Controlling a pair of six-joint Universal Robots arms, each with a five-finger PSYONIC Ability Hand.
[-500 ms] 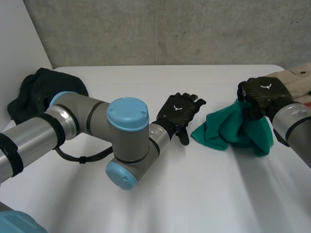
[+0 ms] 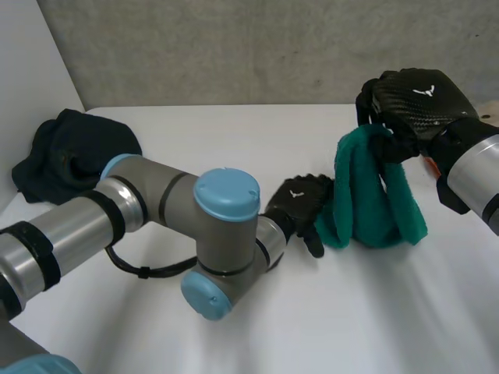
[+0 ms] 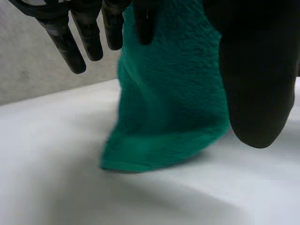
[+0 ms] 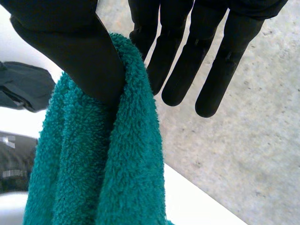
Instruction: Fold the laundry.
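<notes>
In the head view, you are watching the right hand (image 2: 413, 97) holding the green towel (image 2: 374, 195) up by its top. Its fingers are curling round the bunched cloth, and the towel's lower end is touching the white bench (image 2: 351, 312). The left hand (image 2: 300, 204) is lying low just beside the towel's lower edge. A dark cloth heap (image 2: 66, 152) is sitting well apart from the towel, beyond the left arm (image 2: 156, 210).

In the left wrist view, the left hand's fingers (image 3: 79, 42) are reaching out straight and spread, gripping nothing, with the towel (image 3: 164, 108) hanging just past them.

In the right wrist view, the right hand (image 4: 65, 51) is clamping the towel's (image 4: 103, 178) top fold under its thumb, while its other fingers (image 4: 180, 70) are pointing straight.
</notes>
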